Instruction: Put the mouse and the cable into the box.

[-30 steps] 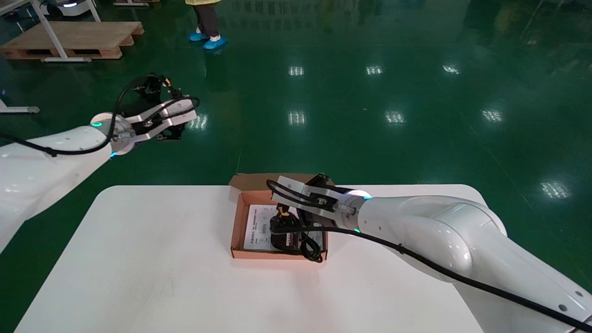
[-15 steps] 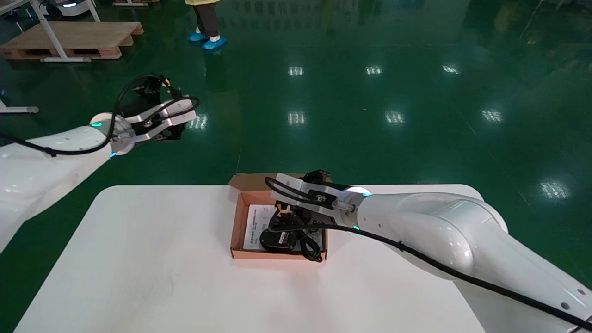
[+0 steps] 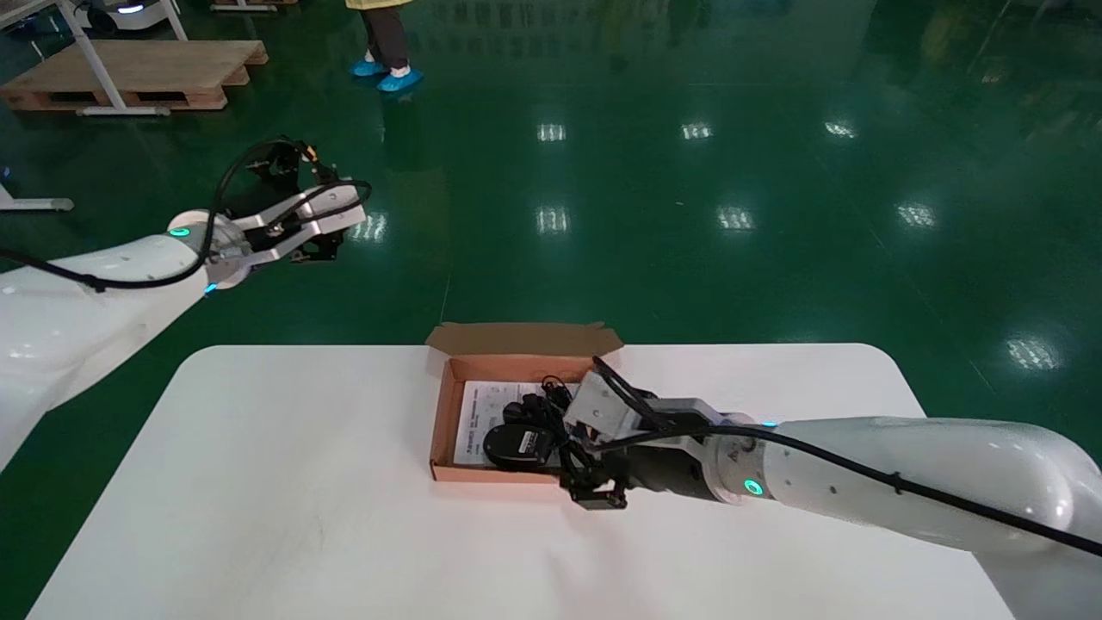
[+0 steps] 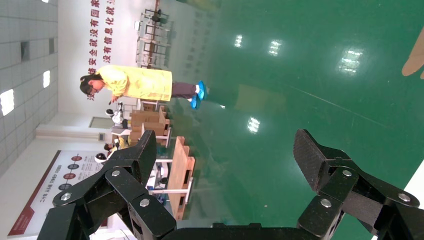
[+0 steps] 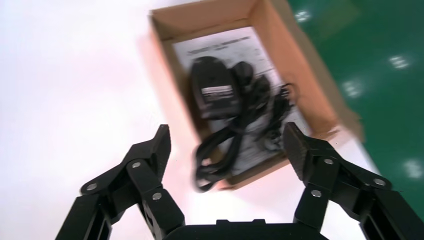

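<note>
On the white desk (image 3: pixel 258 474), mid-frame, the box (image 3: pixel 441 422) holds mouse (image 3: pixel 515 445) and cable (image 5: pixel 252 95), one loop overhanging its wall: nearly done, I judge. Your right claw (image 5: pixel 227 135) hangs spread, empty, beside it; left claw (image 4: pixel 227 150) spread, upper left.

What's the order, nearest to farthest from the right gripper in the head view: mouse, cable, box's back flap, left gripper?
1. cable, right side of the box, beside the right gripper.
2. mouse, middle of the box.
3. back flap, far edge.
4. left gripper, far left, held high.
</note>
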Controlling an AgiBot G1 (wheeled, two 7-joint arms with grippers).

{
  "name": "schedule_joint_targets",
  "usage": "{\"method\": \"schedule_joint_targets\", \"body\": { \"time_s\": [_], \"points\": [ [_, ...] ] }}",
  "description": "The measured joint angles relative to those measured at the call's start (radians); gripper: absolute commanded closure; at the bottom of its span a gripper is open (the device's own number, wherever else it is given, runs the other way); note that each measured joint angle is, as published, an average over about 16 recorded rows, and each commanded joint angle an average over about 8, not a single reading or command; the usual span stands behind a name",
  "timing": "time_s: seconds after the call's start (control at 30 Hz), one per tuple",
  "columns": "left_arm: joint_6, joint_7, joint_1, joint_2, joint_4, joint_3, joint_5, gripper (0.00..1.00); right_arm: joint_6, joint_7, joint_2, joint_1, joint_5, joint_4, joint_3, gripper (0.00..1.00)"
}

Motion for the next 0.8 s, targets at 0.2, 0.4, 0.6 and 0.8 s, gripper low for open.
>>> {"method": "schedule_joint_targets", "body": {
  "time_s": [0.2, 0.4, 0.6, 0.8],
  "points": [
    [0.079, -0.045, 0.038, -0.036, -0.056, -0.039, -0.039, 0.0, -0.075, -0.045, 0.073, -0.042, 0.162, 0.027, 0.056, 0.0],
    [0.202, -0.116, 0.097, -0.093, -0.143, -0.099, -0.1, 0.0, -0.151, -0.09, 0.145, -0.083, 0.324, 0.054, 0.112, 0.0],
    [0.333, -0.191, 0.16, -0.153, -0.236, -0.163, -0.164, 0.0, -0.226, -0.136, 0.218, -0.125, 0.486, 0.081, 0.168, 0.0],
    [0.464, -0.267, 0.223, -0.213, -0.329, -0.228, -0.229, 0.0, -0.301, -0.181, 0.291, -0.166, 0.648, 0.109, 0.225, 0.0]
  ]
}}
